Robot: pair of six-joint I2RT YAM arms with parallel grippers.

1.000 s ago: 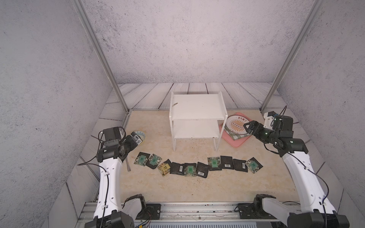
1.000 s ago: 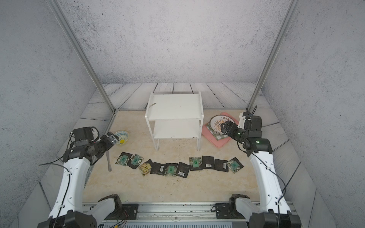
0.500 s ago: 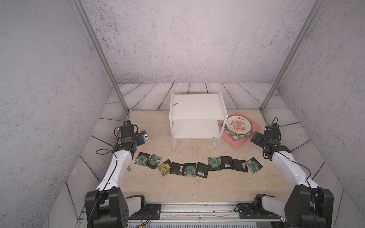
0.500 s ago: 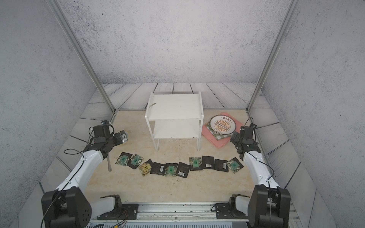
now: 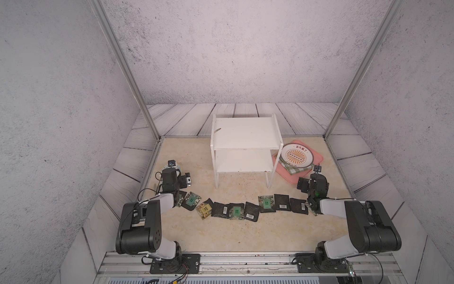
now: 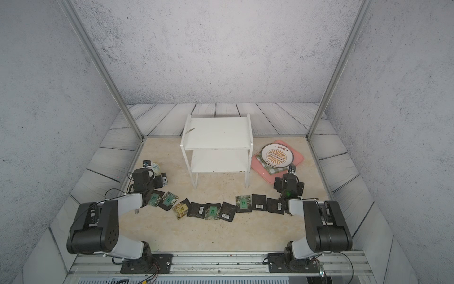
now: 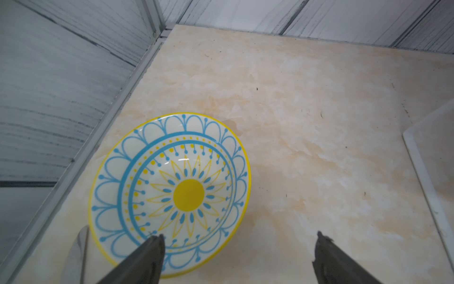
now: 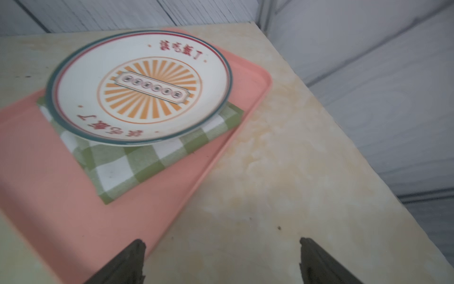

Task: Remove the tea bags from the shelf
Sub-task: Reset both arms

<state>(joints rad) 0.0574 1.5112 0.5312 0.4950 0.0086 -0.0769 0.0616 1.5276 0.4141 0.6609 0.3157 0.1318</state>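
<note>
White two-tier shelf [image 5: 245, 137] bare, dark square tea bags [image 5: 235, 210] rowed on tabletop, pink tray [image 8: 61, 196] holding checked cloth [image 8: 137, 162] under plate [image 8: 140, 86], blue-yellow bowl [image 7: 169, 191] empty, left gripper [image 7: 238, 260] and right gripper [image 8: 221, 263] both spread, grasping nothing.

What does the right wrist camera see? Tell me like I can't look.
A round plate with an orange sunburst sits on a green checked cloth, which lies on a pink tray on a beige tabletop. The right claw is open and empty, its two dark tips apart.

Two white-and-black arms, black cables, dark tapered fingers [image 7: 137, 260].
</note>
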